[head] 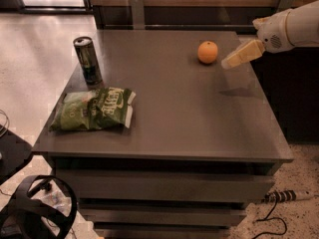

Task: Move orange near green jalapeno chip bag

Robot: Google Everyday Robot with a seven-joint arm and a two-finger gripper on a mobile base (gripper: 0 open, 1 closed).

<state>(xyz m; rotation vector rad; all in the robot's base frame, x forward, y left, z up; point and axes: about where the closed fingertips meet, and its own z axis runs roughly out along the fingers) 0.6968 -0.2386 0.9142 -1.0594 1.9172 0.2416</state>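
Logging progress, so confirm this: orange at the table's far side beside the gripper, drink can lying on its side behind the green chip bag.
Wrong on one point: the camera view shows the drink can standing upright behind the green jalapeno chip bag. The rest holds: the orange sits at the far side of the table, the gripper beside it.

Bright light washes the floor [40, 44] at upper left; the gripper [234, 59], raised near the orange [208, 52], casts a soft shadow on the dim table [199, 128].
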